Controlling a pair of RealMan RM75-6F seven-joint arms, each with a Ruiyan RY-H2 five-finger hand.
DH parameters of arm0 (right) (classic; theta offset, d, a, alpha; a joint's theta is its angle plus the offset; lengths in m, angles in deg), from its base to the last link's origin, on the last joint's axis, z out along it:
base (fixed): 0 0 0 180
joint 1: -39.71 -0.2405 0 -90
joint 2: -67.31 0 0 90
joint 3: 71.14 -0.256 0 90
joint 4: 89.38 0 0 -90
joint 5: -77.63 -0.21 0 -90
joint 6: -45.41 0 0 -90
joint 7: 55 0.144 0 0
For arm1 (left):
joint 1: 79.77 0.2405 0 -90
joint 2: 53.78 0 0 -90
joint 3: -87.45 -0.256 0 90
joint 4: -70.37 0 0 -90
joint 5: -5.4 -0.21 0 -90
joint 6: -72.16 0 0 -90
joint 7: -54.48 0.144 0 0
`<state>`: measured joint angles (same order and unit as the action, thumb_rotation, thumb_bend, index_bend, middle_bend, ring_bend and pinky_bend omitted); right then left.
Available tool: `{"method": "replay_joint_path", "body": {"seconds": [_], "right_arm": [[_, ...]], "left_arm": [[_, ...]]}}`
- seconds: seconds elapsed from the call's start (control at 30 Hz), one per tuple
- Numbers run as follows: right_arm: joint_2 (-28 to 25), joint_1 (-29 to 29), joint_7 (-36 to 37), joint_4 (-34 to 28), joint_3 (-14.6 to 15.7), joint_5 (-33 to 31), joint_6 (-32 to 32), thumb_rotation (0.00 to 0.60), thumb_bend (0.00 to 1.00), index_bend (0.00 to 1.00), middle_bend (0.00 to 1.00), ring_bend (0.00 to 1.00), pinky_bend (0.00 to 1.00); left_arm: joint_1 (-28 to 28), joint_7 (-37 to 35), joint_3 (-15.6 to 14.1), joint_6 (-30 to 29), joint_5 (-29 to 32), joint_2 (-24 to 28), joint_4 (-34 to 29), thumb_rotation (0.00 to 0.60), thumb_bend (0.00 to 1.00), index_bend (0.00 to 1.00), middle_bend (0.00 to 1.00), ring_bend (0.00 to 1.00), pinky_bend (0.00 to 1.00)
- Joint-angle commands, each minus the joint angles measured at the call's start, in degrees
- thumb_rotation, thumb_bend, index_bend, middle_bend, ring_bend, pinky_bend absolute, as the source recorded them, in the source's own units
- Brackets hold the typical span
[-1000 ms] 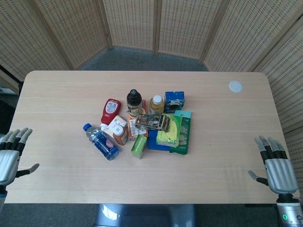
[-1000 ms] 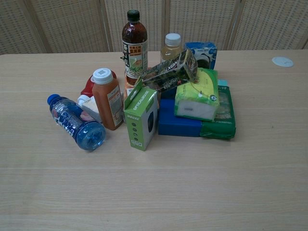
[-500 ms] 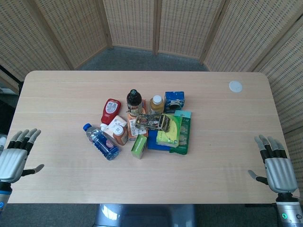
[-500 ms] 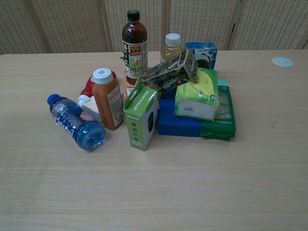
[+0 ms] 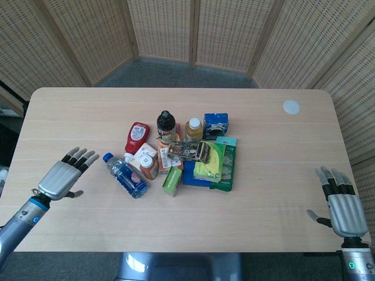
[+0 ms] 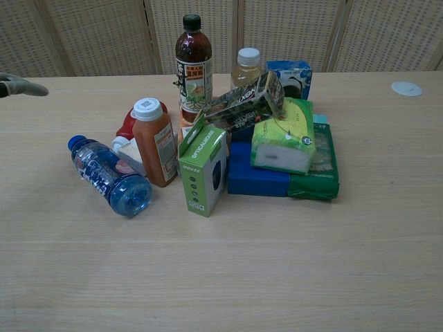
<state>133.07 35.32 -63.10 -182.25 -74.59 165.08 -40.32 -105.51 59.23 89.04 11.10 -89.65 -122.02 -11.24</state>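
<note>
Right robot hand (image 5: 344, 212) at lower right of frame, fingers spread, holding nothing. Left robot hand (image 5: 63, 177) lower left over bench (image 5: 275, 175), fingers apart, empty, near blue water bottle (image 5: 125, 175) lying on its side. Behind it, ketchup bottle (image 5: 137, 137) and dark tea bottle (image 5: 166, 126).

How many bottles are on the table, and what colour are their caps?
White cap: 3 (orange sauce bottle, red ketchup bottle, pale juice bottle)
Blue cap: 1 (water bottle)
Dark cap: 1 (tea bottle)
Total: 5 bottles
</note>
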Motion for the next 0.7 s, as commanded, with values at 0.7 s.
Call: {"method": "replay_joint_path", "body": {"seconds": [0.7], "right_arm": [[-2.3,0.2,5.5,-0.8,-0.4,-0.6,-0.1,0.578,0.00,0.00,0.00,0.00,0.00]], "left_arm": [[-7.8,12.1,-1.0,10.6,5.5,-16.5,9.9,0.600,0.00,0.00,0.00,0.00,0.00]]}}
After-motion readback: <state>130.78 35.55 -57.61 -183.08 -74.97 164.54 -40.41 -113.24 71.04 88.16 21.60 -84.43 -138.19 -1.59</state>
